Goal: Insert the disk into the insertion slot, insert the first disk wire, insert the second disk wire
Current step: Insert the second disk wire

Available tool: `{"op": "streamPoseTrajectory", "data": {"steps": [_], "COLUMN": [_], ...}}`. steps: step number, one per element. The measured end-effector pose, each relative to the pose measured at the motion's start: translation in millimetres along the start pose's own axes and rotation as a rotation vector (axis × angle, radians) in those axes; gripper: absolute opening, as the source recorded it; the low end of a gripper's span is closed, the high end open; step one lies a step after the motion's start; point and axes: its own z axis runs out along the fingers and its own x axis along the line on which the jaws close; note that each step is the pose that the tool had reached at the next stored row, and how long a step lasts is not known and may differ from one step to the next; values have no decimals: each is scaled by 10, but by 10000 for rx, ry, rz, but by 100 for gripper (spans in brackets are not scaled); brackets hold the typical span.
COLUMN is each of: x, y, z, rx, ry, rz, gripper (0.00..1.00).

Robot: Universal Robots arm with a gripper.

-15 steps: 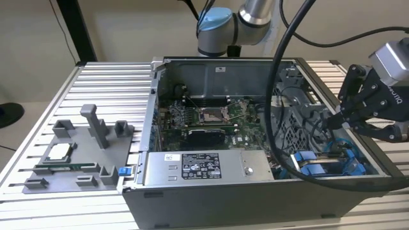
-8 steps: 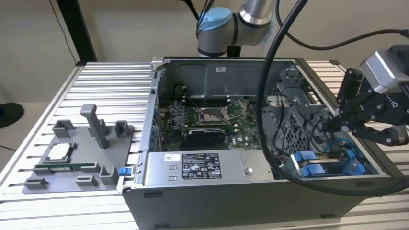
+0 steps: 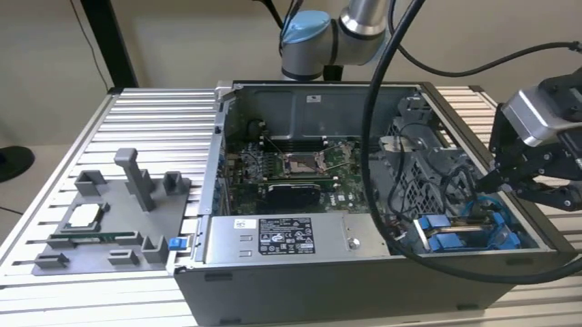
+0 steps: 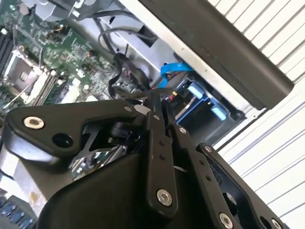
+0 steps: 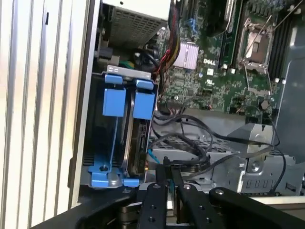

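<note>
The disk (image 5: 138, 143) sits edge-on in the insertion slot (image 5: 95, 143), its blue carrier tabs (image 5: 143, 102) at the bay's mouth. In the exterior view the disk's blue carrier (image 3: 454, 235) lies in the slot (image 3: 514, 235) at the case's near corner on the exterior view's right. My gripper (image 3: 484, 185) hangs just above that bay, fingers pressed together. In both wrist views the gripper (image 4: 159, 98) (image 5: 169, 167) is shut beside a bundle of black wires (image 5: 190, 155) and a blue wire (image 4: 171, 71). Whether a wire end is pinched between the tips is hidden.
The open computer case holds a green motherboard (image 3: 291, 170), a grey power-supply box (image 3: 272, 238) along its front and a perforated metal cage (image 3: 427, 170) next to the bay. My arm's thick black cable (image 3: 371, 136) hangs across the case. A grey fixture plate (image 3: 109, 218) lies at the exterior view's left.
</note>
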Motion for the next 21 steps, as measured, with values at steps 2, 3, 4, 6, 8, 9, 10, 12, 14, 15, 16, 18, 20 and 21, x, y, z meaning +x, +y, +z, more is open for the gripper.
{"op": "streamPoseTrajectory", "data": {"steps": [2,3,4,6,8,9,10,12,14,15,16,18,20,21], "x": [-1,-1,-1,-1,-7,-15,-23,-45,-57,-61,-65,-71,-70,-66], "y": [18,32,54,77,86,109,128,164,238,277,315,394,449,470], "z": [4,7,14,15,-1,-17,-37,-96,-111,-113,-115,-112,-114,-115], "rx": [293,424,501,510,509,509,511,512,522,544,565,604,639,670], "ry": [76,102,116,127,134,133,129,122,120,127,146,226,332,409], "rz": [-94,-135,-156,-143,-141,-141,-140,-139,-141,-148,-157,-177,-199,-217], "gripper": [0,0,0,0,0,0,0,0,0,0,0,0,0,0]}}
